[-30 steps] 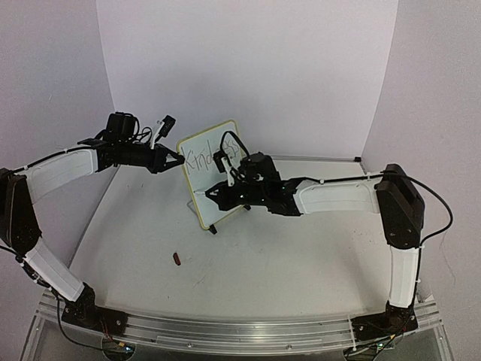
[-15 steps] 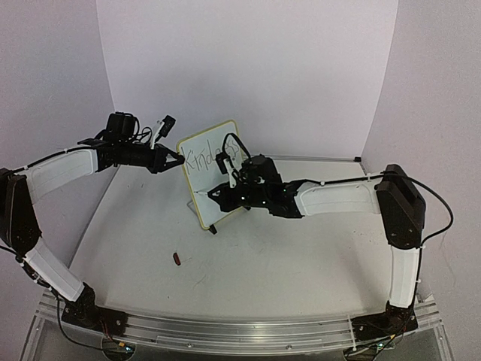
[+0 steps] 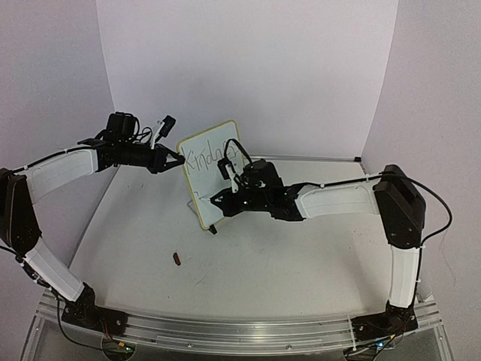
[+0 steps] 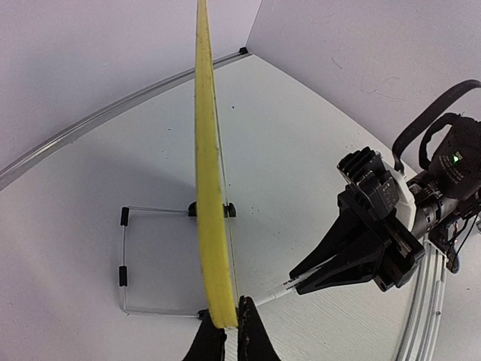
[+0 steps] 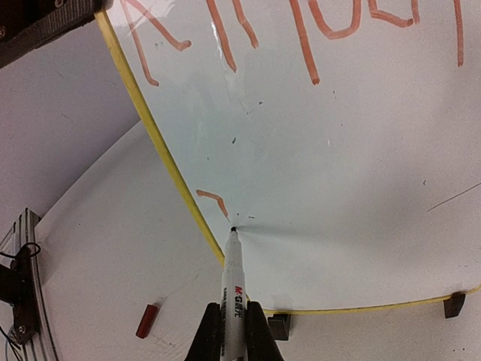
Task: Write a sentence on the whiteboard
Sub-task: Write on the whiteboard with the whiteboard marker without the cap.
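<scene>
Yellow-framed single board (image 3: 197, 180) pinched by my outstretched left fingers (image 4: 209, 344); reaching across, my right fingers (image 5: 204, 338) clamp one marker (image 5: 233, 289).

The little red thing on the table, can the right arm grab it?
Probably not yet. The way to the small red thing looks free, but the right gripper is shut on the marker, whose tip is at the whiteboard.

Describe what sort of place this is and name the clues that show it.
Probably a robotics lab test cell: a white table boxed in by plain white walls, the left arm and right arm bolted to a metal rail at its near edge, and a whiteboard as the prop.
</scene>
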Controlling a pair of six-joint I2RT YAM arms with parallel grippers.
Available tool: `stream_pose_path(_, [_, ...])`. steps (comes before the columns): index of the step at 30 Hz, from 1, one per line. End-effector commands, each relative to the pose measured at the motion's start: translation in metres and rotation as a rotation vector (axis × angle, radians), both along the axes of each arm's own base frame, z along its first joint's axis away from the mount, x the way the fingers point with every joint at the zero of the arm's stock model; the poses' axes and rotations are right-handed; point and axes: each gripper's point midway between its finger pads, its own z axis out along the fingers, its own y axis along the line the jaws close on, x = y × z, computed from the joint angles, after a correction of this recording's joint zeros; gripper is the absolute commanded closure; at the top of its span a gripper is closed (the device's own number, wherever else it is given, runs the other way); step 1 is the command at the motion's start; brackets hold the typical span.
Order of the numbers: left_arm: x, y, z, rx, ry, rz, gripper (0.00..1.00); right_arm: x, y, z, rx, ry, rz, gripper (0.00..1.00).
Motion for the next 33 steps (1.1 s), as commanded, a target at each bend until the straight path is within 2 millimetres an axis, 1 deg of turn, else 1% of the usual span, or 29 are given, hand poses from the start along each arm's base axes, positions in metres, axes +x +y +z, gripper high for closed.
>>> stream_pose_path(1, [-0.001,-0.001,-0.009,0.04,0.014,-0.005,1.0,0.004,0.0,0.001,0.011,-0.004,-0.009,1.0])
stream_pose_path(13, [-0.001,-0.001,-0.006,0.037,0.008,-0.005,1.0,0.006,0.006,0.008,0.03,-0.005,0.001,1.0])
stream_pose_path(22, [-0.002,-0.001,-0.006,0.037,0.011,-0.006,1.0,0.007,0.005,0.032,0.078,-0.038,-0.008,1.0])
stream_pose_path(33, [-0.002,-0.002,-0.007,0.037,0.012,-0.007,1.0,0.008,0.005,0.042,0.113,-0.052,-0.019,1.0])
